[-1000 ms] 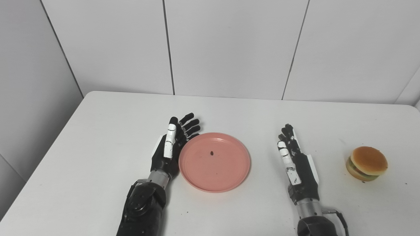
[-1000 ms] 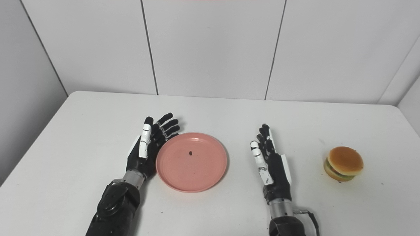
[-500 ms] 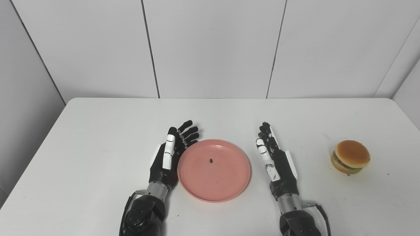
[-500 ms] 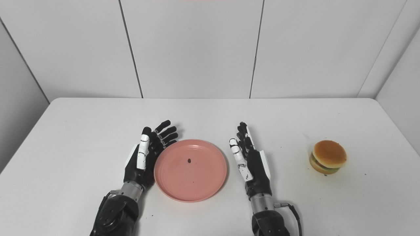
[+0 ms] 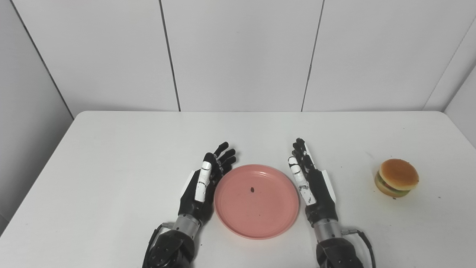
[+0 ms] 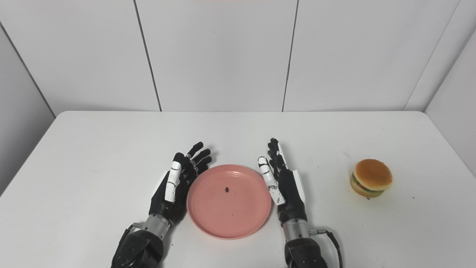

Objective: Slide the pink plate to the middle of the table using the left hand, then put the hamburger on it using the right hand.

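Where both forearms leave the bottom edge, the elbows and upper arms are cut off, so only wrists and hands show. Left hand (image 5: 202,186) stands edge-on at the left rim of the pink plate (image 5: 256,201), fingers (image 5: 223,158) extended and slightly fanned, holding nothing; its palm side looks pressed to the rim, but actual contact is hard to confirm because the hand's own bulk covers that part of the rim. Right hand (image 5: 310,182) stands edge-on just beside the plate's right rim, fingers straight and apart, holding nothing; touching or a hair apart cannot be told. Plate lies flat on the white surface (image 5: 111,156), near the front edge and roughly centred left to right, between the two hands. Two small dark specks sit on the plate face; what they are is too small to tell. Hamburger (image 5: 396,177) rests upright on the surface well to the right of the right hand, untouched, with nothing between it and that hand. Grey panelled wall (image 5: 238,56) closes the back and both sides. Left eye view shows a thin cable at the right wrist partly cut off; right eye view shows about as much of it, and places the hamburger further from the right frame edge.
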Tool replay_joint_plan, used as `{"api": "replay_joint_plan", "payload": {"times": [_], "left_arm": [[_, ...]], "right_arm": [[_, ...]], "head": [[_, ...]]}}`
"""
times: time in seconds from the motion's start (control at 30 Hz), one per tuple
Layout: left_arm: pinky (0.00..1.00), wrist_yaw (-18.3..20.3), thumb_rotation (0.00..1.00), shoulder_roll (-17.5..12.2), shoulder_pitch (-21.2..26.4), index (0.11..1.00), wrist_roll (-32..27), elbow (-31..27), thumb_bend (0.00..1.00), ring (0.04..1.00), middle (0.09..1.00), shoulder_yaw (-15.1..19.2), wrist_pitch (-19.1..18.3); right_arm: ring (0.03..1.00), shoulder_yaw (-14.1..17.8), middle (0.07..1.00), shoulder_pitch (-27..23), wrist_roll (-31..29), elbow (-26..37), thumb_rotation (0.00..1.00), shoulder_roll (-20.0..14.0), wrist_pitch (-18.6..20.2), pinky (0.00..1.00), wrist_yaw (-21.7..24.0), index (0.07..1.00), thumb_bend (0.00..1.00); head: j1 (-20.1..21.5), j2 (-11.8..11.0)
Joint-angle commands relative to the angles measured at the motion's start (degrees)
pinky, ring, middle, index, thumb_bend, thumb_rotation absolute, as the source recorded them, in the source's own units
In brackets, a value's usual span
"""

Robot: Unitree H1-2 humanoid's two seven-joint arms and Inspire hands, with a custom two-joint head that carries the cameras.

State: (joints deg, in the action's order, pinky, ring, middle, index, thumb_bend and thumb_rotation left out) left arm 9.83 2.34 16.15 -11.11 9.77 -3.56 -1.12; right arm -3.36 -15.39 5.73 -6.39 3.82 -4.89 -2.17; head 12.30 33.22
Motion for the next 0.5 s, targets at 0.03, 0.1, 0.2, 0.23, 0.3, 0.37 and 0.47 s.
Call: {"api": "replay_joint_plan", "payload": {"times": [0.03,0.1,0.2,0.23,0.3,0.37,0.47], "left_arm": [[1.0,-1.3,1.0,-0.5,-2.7,0.984,2.8,1.8,0.64,0.997,0.994,-0.1,1.4],[1.0,-1.3,1.0,-0.7,-2.9,0.994,3.4,2.5,0.64,0.999,0.998,0.2,3.2],[1.0,-1.7,1.0,-0.9,-3.1,1.0,4.0,2.8,0.65,1.0,1.0,0.6,3.1],[1.0,-1.8,1.0,-0.9,-3.1,1.0,4.2,2.8,0.66,1.0,1.0,0.8,3.0],[1.0,-1.8,1.0,-1.0,-3.2,1.0,4.5,2.9,0.66,1.0,1.0,0.9,3.0],[1.0,-1.9,1.0,-1.1,-3.3,1.0,4.7,3.2,0.66,1.0,1.0,1.1,3.1],[1.0,-2.3,1.0,-0.8,-3.5,1.0,4.6,3.5,0.63,1.0,1.0,1.4,3.9]], "right_arm": [[0.96,0.1,0.952,-1.7,2.6,3.2,0.83,-0.5,-0.2,0.96,-1.6,0.965,0.62],[0.959,0.3,0.952,-2.1,4.2,3.5,0.83,-0.9,-0.3,0.96,-2.4,0.963,0.63],[0.965,1.2,0.96,-2.7,5.2,4.6,0.83,-1.3,-0.2,0.96,-3.5,0.965,0.62],[0.968,1.6,0.964,-3.0,4.7,4.9,0.82,-1.4,-0.6,0.96,-3.6,0.968,0.61],[0.973,2.2,0.971,-3.5,4.9,5.4,0.79,-1.7,-1.3,0.96,-4.0,0.974,0.59],[0.965,2.7,0.965,-4.0,6.8,6.2,0.79,-2.4,-1.5,0.94,-5.2,0.972,0.58],[0.959,3.0,0.957,-4.4,11.2,8.6,0.81,-4.5,-0.1,0.94,-6.4,0.967,0.58]], "head": [[0.1,0.2],[0.2,0.2],[0.2,0.2],[0.3,0.2],[0.5,0.2],[1.0,0.2],[1.6,0.1]]}}
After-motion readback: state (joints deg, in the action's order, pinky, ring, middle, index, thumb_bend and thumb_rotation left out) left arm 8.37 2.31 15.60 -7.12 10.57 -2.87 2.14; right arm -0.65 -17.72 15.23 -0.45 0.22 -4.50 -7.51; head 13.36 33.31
